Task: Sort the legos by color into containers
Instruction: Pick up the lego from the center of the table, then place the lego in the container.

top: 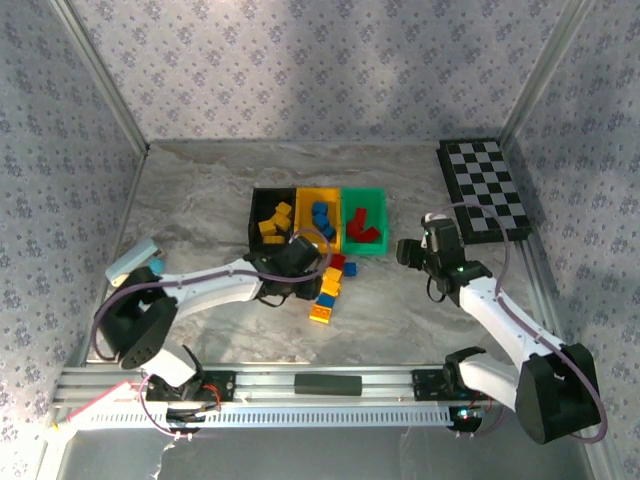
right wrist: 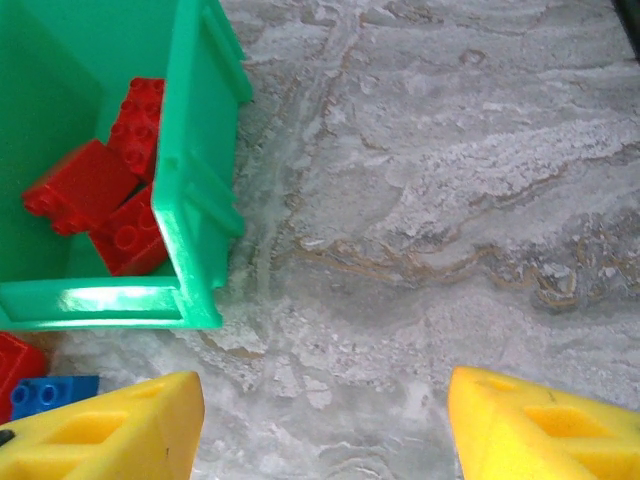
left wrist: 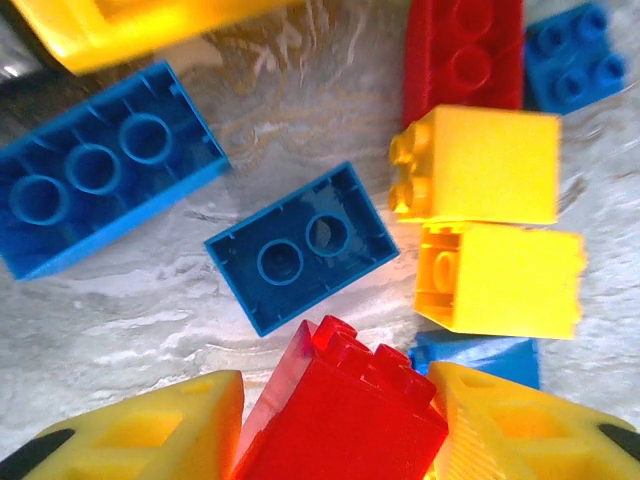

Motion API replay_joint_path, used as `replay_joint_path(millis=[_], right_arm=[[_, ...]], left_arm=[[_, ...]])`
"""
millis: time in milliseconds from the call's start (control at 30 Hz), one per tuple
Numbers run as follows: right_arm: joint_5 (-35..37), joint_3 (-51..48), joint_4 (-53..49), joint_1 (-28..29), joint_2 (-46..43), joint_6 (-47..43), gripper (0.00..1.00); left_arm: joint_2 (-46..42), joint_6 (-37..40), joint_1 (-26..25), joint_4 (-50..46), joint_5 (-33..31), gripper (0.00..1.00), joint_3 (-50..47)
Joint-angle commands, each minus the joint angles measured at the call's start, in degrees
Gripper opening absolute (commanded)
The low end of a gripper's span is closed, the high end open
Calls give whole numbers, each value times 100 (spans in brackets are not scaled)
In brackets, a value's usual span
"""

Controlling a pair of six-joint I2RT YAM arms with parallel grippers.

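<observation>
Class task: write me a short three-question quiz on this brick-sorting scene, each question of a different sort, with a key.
1. True or false: the green bin holds red bricks.
2. What colour is the brick that sits in the jaws of the left tool? A blue, B red, C yellow.
3. Fill in: the black bin holds ___ bricks.
Key: 1 true; 2 B; 3 yellow.

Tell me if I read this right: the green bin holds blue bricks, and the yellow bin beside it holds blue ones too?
Not quite. The green bin holds red bricks, not blue; the right wrist view shows them inside. The yellow bin beside it does hold blue bricks.
</observation>
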Motion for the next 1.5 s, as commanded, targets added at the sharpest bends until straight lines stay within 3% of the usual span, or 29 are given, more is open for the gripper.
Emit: replay_joint_path(millis=[0,167,333,600,900,1067,1167,1300,1467], right_arm=[[-136,-188,127,-57,100,-57,67],[-143,-396,446,-55,288,-57,67],[-126,-535,604,-57,149,-57,67],[-253,-664,675,-230,-29,-45,67],[-339,-757,718,-305,-188,13,67],[-342,-796,799,-335,-127,47,67],[-382,-766,841,-340,-27,40,67],[-413,-723,863,-341,102,40,67],[-463,-737,910,-296,100,26,67]], left_arm=[[-457,32,-54,-235,-243,48,6],[-548,260,-31,-498,-501,48,544],[-34,534,117,-552,-603,48,1422],[1806,1077,256,-1001,-141,48,3828],[4068,1695,396,-2195,-100,49,6907],[4828,1684,487,-2673,-22,61,7952],[4787,1657,442,-2675,62,70,7906],[4274,1683,374,-2403,-116,72,7237],[2981,1531,371,-1404,-255,72,5314]])
